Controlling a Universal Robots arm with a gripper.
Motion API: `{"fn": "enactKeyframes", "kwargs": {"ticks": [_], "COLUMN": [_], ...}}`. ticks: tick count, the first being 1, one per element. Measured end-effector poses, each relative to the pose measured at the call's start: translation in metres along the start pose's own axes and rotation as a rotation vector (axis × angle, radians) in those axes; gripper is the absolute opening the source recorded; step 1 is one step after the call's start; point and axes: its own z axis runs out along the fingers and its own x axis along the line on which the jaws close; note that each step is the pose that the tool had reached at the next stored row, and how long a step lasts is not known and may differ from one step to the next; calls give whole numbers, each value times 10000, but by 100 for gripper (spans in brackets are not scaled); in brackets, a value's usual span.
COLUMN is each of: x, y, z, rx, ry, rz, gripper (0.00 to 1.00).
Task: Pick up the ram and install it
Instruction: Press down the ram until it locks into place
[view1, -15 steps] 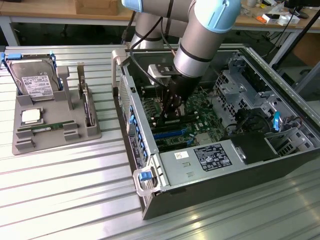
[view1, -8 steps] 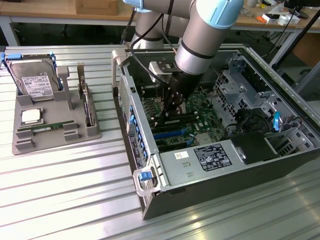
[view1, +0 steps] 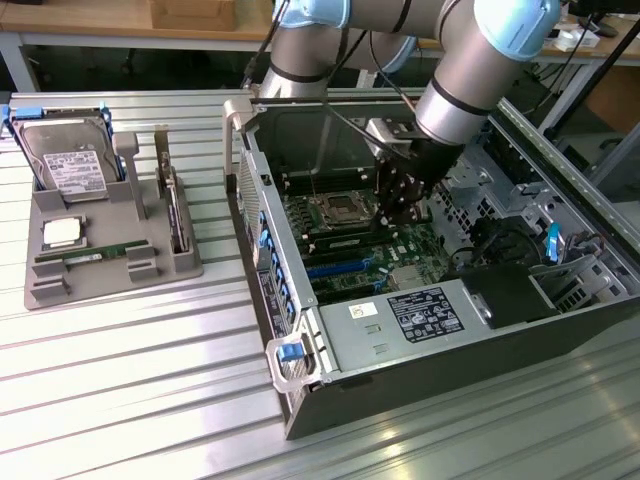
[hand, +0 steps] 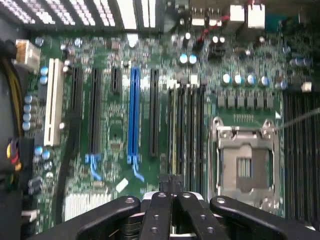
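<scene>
**Ram** (view1: 85, 257): a long, narrow green stick lying flat in a groove near the front of the gray tray (view1: 110, 285), on the exterior view's left, well apart from the arm. Nothing touches it.

**Gripper** (view1: 400, 197): lowered inside the open computer case (view1: 300, 400), just beside the processor socket (view1: 335, 210) and above the motherboard. In the wrist view the gripper (hand: 172, 200) sits over the end of the row of black memory slots (hand: 190, 130). A thin yellow-green edge runs along the slot in line with it. Whether that edge is a second stick cannot be told, nor whether the gripper is clamped on anything or released.

**Tray, other contents:** a square silver chip (view1: 62, 233) lies just behind the ram. A hard drive (view1: 68, 160) with a white label leans at the back.

**Motherboard** (hand: 110, 130): it carries black expansion slots, one blue slot (hand: 133, 115) and one white slot. The open metal socket (hand: 245, 165) lies beside the memory slots.

**Table** (view1: 120, 400): ribbed metal, bearing the tray and the case side by side.
</scene>
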Motion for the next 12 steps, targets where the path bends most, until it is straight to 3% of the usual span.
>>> {"fn": "enactKeyframes", "kwargs": {"ticks": [1, 3, 5, 7, 8, 12], "x": [1, 4, 8, 12, 11, 3], "y": [-34, -179, -410, -615, -645, -621], "z": [-5, -26, -60, -98, -142, -354], "rx": [-17, -93, -203, -251, -251, -238], "ry": [-1, -3, -6, -6, -7, -20], "rz": [1, 1, 3, 4, 3, 0], "gripper": [11, 11, 11, 11, 11, 11]}}
